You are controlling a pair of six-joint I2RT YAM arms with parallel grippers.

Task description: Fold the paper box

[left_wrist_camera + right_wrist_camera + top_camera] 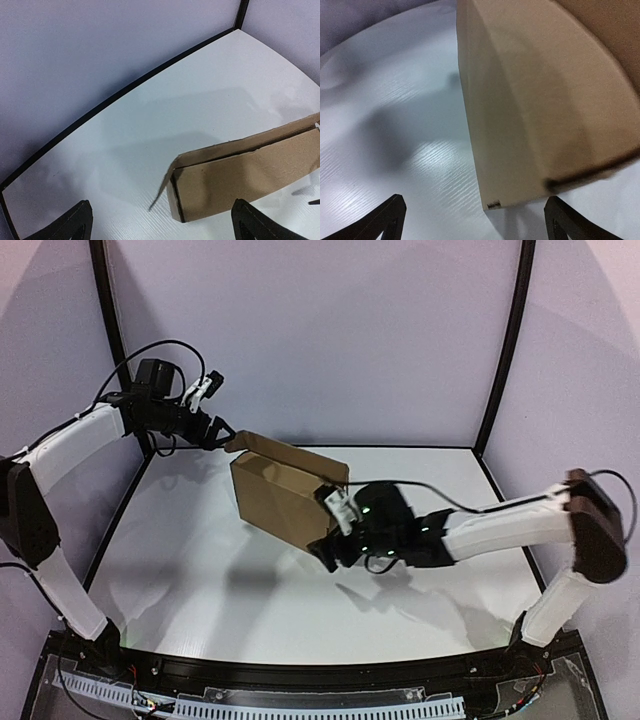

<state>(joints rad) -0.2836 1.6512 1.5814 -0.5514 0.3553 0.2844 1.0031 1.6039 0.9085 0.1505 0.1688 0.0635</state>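
The paper box (283, 492) is a brown cardboard mailer, folded into a shallow box and standing tilted on the white table. A small loose flap (240, 441) sticks out at its upper left corner. My left gripper (214, 430) hangs just left of that flap, open and holding nothing. In the left wrist view the box corner (240, 175) lies ahead, between the spread fingertips (75, 224). My right gripper (330, 535) is at the box's lower right end, also open. In the right wrist view the box's broad face (535, 100) fills the area ahead of the fingertips (387, 220).
The white table (200, 570) is bounded by a black frame (300, 445) and pale walls at the back and sides. The right arm's white link (500, 525) stretches across the table's right side. The left arm (70, 445) rises along the left wall.
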